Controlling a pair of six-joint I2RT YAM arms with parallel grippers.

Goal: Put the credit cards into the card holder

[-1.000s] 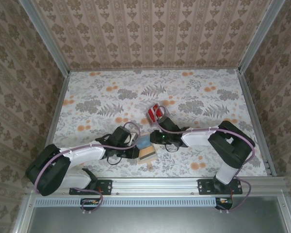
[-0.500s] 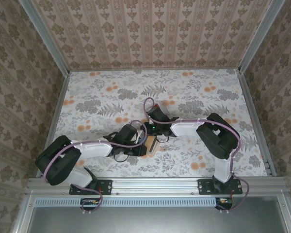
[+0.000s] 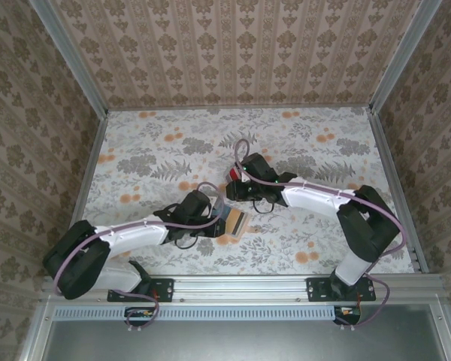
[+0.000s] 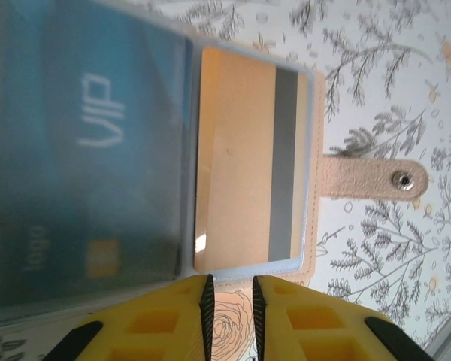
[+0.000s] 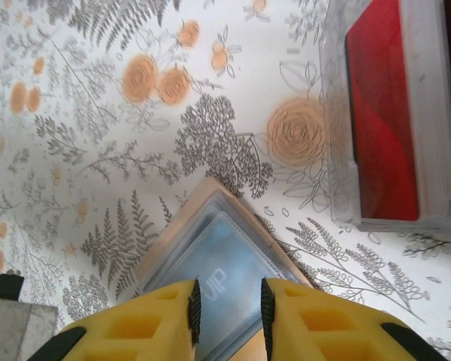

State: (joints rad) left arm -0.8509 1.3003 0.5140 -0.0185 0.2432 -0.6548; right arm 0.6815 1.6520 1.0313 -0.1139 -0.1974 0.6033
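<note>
**Left arm.** My left arm [image 3: 128, 237] lies low over the table [image 3: 150, 143], which is covered in a pale cloth printed with grey ferns and orange roses. The arm runs from the near left edge toward the middle. My left gripper [image 4: 229, 289] has blocky yellow fingers with dark inner faces, set close together with a thin slit between them. The tips meet the near rim of the card holder [image 4: 313, 150]. I cannot tell whether they pinch that rim or merely touch it.

**Card holder.** It lies open, directly ahead of the left gripper. The outer skin is tan, matte and leather-like. Inside are clear, glossy plastic sleeves. One sleeve holds a blue card [image 4: 90, 173] marked VIP, and the next holds a tan card [image 4: 233, 165] with a grey stripe. A tan strap [image 4: 361, 179] with a rounded end and a small metal snap [image 4: 402, 179] juts from the side onto the cloth.

**Right arm.** My right arm [image 3: 316, 199] has its elbow out to the right and its forearm reaching left toward the table's middle. My right gripper [image 5: 227, 297] points downward. Its yellow fingers are slightly parted, with nothing between them. In its wrist view, a corner of the card holder lies on the cloth beneath the fingertips.

**Credit cards.** The credit cards [image 5: 379, 113] are glossy red with pale edges. They sit in a clear plastic case [image 5: 334, 150], up and to the right of that gripper. Bare cloth separates them from the card holder.
</note>
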